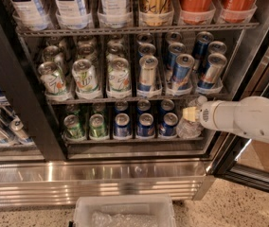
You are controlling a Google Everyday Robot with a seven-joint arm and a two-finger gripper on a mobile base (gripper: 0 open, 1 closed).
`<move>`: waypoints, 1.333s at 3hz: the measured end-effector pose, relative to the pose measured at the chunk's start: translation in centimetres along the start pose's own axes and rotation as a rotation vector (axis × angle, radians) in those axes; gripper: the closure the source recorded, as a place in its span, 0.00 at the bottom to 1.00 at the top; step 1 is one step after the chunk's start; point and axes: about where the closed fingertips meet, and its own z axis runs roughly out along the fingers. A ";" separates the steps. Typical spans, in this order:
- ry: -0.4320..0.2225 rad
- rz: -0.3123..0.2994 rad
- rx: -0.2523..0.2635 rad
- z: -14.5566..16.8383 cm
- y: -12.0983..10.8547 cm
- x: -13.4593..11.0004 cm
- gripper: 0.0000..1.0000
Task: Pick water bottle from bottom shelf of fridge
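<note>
The fridge (11,84) stands open, its black frame around dark wire racks. Its bottom shelf (134,138) holds green cans on the left, blue cans in the middle and clear bottles at the right end. The front water bottle (189,127), clear and ribbed, stands in the rightmost lane with another one (200,100) behind it. My gripper (190,114) comes in from the right on a white arm. Its pale yellow tip sits at the top of the front water bottle and hides the cap.
Above the bottom shelf is a rack of 7UP cans (85,77) and slim blue-silver cans (181,72). Tall labelled bottles and red Coca-Cola cans (198,1) fill the top rack. The glass door (253,169) hangs open at right. A clear plastic bin (124,212) sits on the floor below.
</note>
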 end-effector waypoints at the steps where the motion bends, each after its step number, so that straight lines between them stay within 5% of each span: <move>1: 0.023 -0.015 0.048 -1.4 0.1 1.5 1.00; 3: 0.127 0.013 0.053 -3.6 2.1 8.0 1.00; 4: 0.125 0.012 0.050 -3.7 2.3 8.0 1.00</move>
